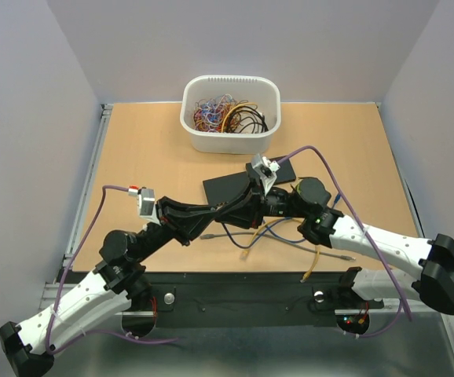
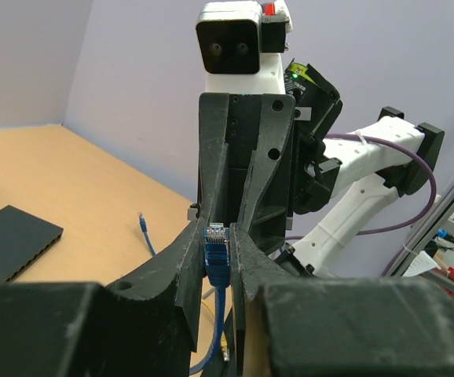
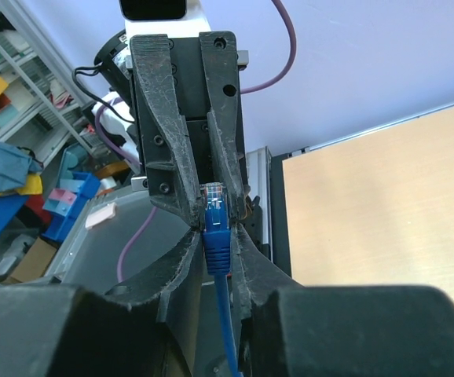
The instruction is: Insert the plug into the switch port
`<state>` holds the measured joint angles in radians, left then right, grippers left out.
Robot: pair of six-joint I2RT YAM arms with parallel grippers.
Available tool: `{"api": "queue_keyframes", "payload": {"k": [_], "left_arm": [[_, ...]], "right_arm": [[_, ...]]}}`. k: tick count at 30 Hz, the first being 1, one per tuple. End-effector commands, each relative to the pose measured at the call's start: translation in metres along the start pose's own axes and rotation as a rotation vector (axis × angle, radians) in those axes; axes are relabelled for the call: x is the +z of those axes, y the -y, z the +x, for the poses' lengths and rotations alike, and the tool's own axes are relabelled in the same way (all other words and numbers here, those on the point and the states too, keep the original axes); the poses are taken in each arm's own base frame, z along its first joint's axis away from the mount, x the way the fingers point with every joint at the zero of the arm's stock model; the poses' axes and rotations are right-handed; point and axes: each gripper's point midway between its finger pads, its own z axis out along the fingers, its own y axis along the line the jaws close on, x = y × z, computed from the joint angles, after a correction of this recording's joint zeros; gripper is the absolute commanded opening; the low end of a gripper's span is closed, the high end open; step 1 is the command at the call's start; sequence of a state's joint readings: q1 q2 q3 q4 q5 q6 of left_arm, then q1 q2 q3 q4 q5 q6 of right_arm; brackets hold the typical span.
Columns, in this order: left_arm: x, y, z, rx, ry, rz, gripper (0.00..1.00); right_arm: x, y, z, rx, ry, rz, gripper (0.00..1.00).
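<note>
Plug: the plug [image 1: 245, 254] is the connector of a thin blue cable, held up at the tips of the meeting grippers. Its clear tip and metal contacts are showing, and both grippers are pinching it.
Yellow stretch: a length is lying at four o'clock from the grippers, its end indistinct.
Switch port: the sockets are showing as a row of notches along the black box's edge. The switch box [image 1: 228, 188] is lying flat at twelve o'clock from the grippers, partly covered by the arms.
Second box: a look-alike black box [image 1: 284, 170] is sitting just beside it at two o'clock, half hidden behind the right wrist camera.
Left gripper: the left gripper [image 2: 215, 271] is reaching in level from nine o'clock, fingers narrow and pinching a blue connector [image 2: 215, 251].
Right gripper: the right gripper [image 3: 215, 251] is reaching in from three o'clock, tip to tip with the left, fingers narrow around a blue connector.
Contact: both grippers are pinching one connector. The overhead view is hiding the contact.
Bin: a white bin [image 1: 192, 126] of tangled wires is standing at twelve o'clock, well apart.
</note>
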<state>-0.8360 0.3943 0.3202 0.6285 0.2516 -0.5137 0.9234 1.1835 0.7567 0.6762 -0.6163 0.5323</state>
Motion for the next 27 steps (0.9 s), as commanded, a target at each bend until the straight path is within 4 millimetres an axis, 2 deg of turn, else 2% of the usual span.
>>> {"api": "queue_keyframes", "payload": {"k": [1,2,4,8,9,10,11,14,15,17,21,22,23,24,25,26,27], "left_arm": [[0.002,0.001,-0.013,0.009,0.056,-0.002,0.0],[0.003,0.001,-0.013,0.008,0.053,-0.006,0.0],[0.004,-0.002,-0.011,0.007,0.046,-0.017,0.07],[0.004,-0.008,-0.008,0.004,0.039,-0.044,0.34],[0.004,-0.01,-0.007,0.004,0.037,-0.053,0.45],[0.005,-0.012,-0.009,0.001,0.046,-0.069,0.49],[0.004,-0.016,-0.008,0.001,0.041,-0.087,0.59],[0.004,-0.024,-0.005,-0.004,0.04,-0.124,0.73],[0.004,-0.027,-0.004,-0.005,0.039,-0.139,0.82],[0.005,-0.039,-0.001,-0.002,0.034,-0.193,0.89],[0.006,-0.076,0.008,-0.011,0.024,-0.377,0.9],[0.003,-0.093,0.0,-0.01,0.062,-0.476,0.9],[-0.001,-0.113,0.014,-0.009,0.018,-0.575,0.9],[-0.005,-0.125,0.017,-0.007,0.012,-0.644,0.9],[-0.009,-0.14,0.01,0.009,0.039,-0.738,0.9],[-0.014,-0.156,0.024,0.012,-0.008,-0.814,0.89],[-0.016,-0.163,0.027,0.019,-0.017,-0.847,0.89]], "right_arm": [[-0.003,-0.007,-0.015,-0.041,0.065,-0.012,0.0],[-0.003,-0.006,-0.015,-0.039,0.067,-0.005,0.01],[-0.005,-0.002,-0.014,-0.035,0.077,0.02,0.0],[-0.013,0.01,-0.007,-0.021,0.094,0.087,0.01],[-0.016,0.013,-0.009,-0.022,0.108,0.11,0.0],[-0.019,0.019,-0.009,-0.018,0.114,0.135,0.01],[-0.023,0.025,-0.005,-0.012,0.114,0.164,0.0],[-0.037,0.053,-0.002,0.009,0.131,0.313,0.0],[-0.046,0.072,0.005,0.028,0.129,0.411,0.0],[-0.056,0.092,0.013,0.045,0.116,0.5,0.0],[-0.082,0.141,0.034,0.093,0.057,0.746,0.0],[-0.089,0.154,0.039,0.101,0.04,0.809,0.01],[-0.097,0.165,0.043,0.1,0.03,0.873,0.01],[-0.113,0.18,0.051,0.094,0.01,0.985,0.0],[-0.12,0.188,0.053,0.084,-0.003,1.034,0.0],[-0.128,0.197,0.063,0.088,-0.042,1.089,0.0],[-0.137,0.205,0.065,0.08,-0.045,1.148,0.0]]}}
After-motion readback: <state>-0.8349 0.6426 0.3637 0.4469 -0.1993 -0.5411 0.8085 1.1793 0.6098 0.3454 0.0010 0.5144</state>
